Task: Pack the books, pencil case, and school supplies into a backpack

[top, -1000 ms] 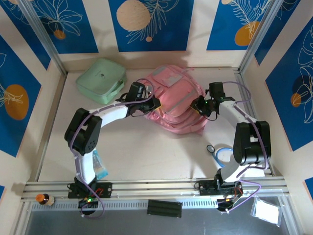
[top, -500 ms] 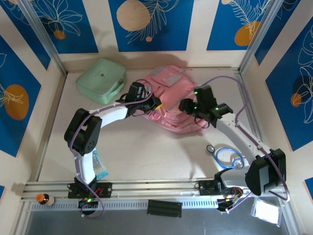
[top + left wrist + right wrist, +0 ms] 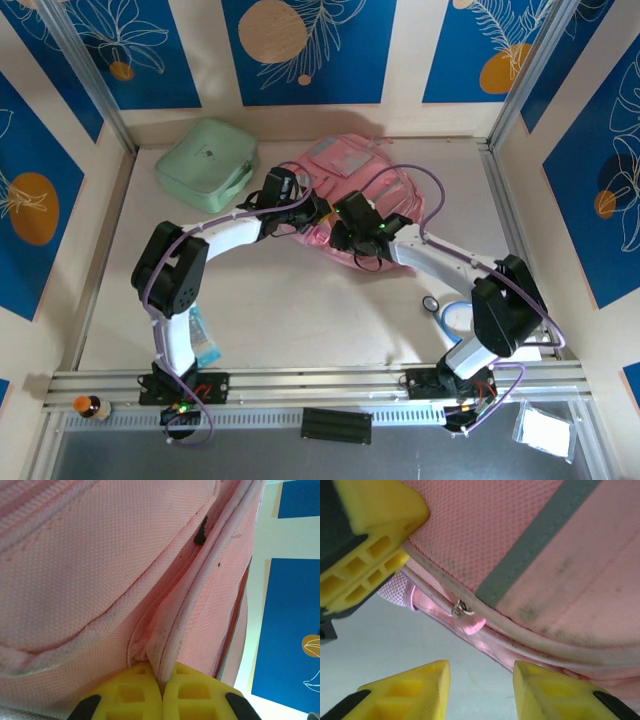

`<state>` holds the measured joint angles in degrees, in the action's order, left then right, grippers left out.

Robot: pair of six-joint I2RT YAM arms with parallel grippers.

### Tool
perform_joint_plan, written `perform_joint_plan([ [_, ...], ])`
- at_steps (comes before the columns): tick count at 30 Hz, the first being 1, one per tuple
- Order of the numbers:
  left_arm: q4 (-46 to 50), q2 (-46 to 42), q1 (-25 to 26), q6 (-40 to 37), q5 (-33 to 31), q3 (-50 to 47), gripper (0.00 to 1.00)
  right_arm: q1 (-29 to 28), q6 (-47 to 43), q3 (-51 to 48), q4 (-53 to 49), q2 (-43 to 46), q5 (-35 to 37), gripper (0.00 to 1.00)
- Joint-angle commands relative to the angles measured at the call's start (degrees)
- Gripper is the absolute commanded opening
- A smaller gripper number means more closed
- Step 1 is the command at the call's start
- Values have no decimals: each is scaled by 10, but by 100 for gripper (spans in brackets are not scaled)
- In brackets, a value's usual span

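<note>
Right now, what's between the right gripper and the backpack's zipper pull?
Bare table, seen in the right wrist view; the open right gripper is short of the zipper pull.

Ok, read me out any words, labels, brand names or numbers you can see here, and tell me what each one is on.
None can be read.
On the mint-green case: a small mark on its lid, too small to read.
On the light-blue packet at the near left: print too blurred to read.
On the pink backpack: plain fabric, no lettering.

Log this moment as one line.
left hand: shut, pinching a backpack seam | right hand: open, facing the zipper pull, not gripping it
</note>
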<state>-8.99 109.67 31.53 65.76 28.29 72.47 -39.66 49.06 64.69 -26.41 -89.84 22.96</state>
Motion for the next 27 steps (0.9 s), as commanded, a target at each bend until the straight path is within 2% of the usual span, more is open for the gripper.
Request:
perform_joint_plan([
  [1, -45, -11, 12, -1, 48, 21, 0, -4, 38, 24, 14, -11, 44, 37],
  [18, -52, -8, 12, 10, 58, 28, 0, -6, 27, 78, 8, -82, 134, 26],
  [27, -46, -8, 3, 8, 50, 27, 0, -2, -25, 60, 1, -63, 147, 8],
])
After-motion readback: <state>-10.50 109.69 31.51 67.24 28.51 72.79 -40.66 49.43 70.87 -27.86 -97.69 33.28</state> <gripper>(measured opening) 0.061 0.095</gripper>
